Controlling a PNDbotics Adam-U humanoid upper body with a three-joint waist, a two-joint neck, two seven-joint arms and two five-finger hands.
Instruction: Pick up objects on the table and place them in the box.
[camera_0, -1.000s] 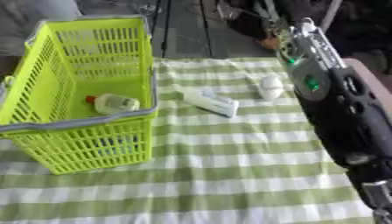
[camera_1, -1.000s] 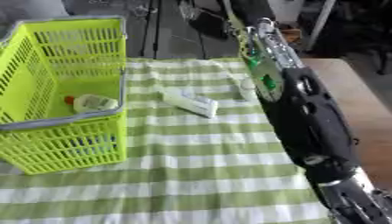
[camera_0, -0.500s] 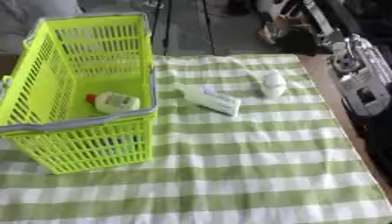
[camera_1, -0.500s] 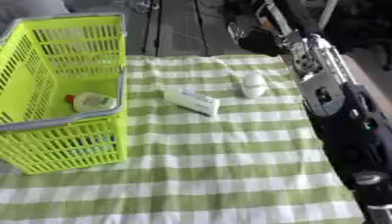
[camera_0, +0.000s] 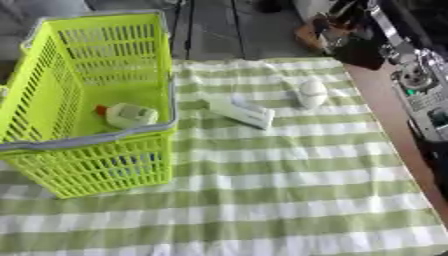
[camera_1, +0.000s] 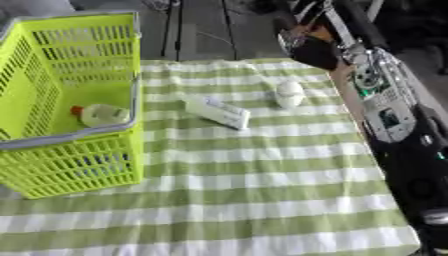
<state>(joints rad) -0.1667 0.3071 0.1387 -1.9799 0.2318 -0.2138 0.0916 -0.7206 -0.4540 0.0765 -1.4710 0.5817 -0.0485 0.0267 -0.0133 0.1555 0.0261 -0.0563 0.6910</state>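
Lime-green basket (camera_0: 52, 145) holds a pale bottle (camera_0: 129, 115); we read no writing on the white tube (camera_0: 241, 111) or egg-shaped object (camera_0: 311, 92). Right robot hand (camera_1: 308, 47) sits at the counter's far edge; we can't tell its fingers' state.

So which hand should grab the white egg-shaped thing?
The right, probably. The right arm runs along the table's right edge, close to the white egg-shaped thing. The left arm isn't in view, and the basket takes up the left side.
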